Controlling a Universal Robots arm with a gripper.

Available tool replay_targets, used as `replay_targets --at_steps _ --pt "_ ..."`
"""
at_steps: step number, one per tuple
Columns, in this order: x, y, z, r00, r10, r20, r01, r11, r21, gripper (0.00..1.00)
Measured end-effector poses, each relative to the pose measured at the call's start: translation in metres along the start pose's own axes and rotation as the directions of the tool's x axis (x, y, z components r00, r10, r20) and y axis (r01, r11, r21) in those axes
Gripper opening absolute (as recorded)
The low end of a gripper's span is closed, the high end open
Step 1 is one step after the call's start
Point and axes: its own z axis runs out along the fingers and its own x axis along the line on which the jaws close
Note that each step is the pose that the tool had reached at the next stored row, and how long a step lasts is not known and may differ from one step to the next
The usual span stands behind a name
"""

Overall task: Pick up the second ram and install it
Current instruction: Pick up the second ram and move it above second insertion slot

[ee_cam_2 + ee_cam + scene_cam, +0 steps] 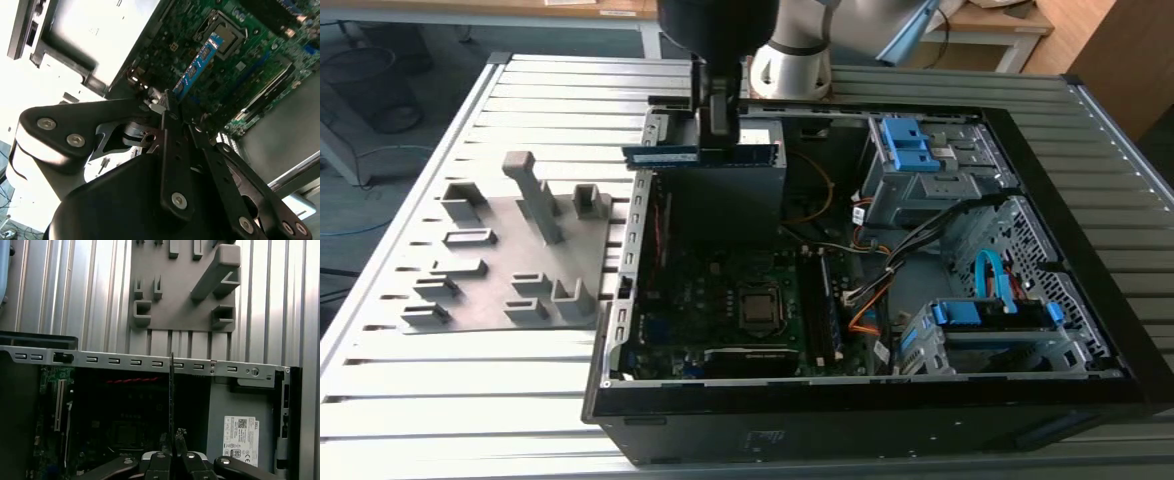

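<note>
Slotted aluminium table [454, 385] here, with wooden desks [587, 10] and floor behind it along the top of the frame. In the exterior view an open computer case [854, 412] lies on its side and takes up the middle and the exterior view's right. Its motherboard [720, 285] faces up, with the CPU socket [758, 305] near the centre. A gray holder tray [494, 262] with upright blocks sits on the table just beside the case, on the exterior view's left. The arm [720, 30] drops in from the top middle. The gripper [716, 150] is pinching the second ram [660, 155], which sits level in the upper middle of the frame. It's up over the far end of the case, clear of the board, with its long side running across the picture.

Second wrist view looks along the gripper [167, 107] linkage. The fingers are pressed together near the middle of the second ram [197, 62], and the blue stick shows at an angle beyond them. Beyond it are the green motherboard [260, 60] and the CPU socket [225, 32], plus a gray metal box [100, 30] off to one side.

First wrist view shows the stick edge-on. The second ram [171, 400] is just a thin dark line rising from the closed gripper [172, 457]. It crosses the case's slotted metal rail [125, 361], with the dark inside of the case behind it. Past the rail are the table [75, 290] and the gray tray [180, 310]. There's a white label [240, 435] on a gray panel near the gripper; I can't read it.
</note>
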Motion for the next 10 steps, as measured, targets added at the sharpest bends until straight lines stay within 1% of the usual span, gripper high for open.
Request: replay_targets --at_steps 10 --pt "0.0015 -0.0286 -0.0015 1.0000 0.000 0.0002 0.000 1.0000 -0.0018 0.14"
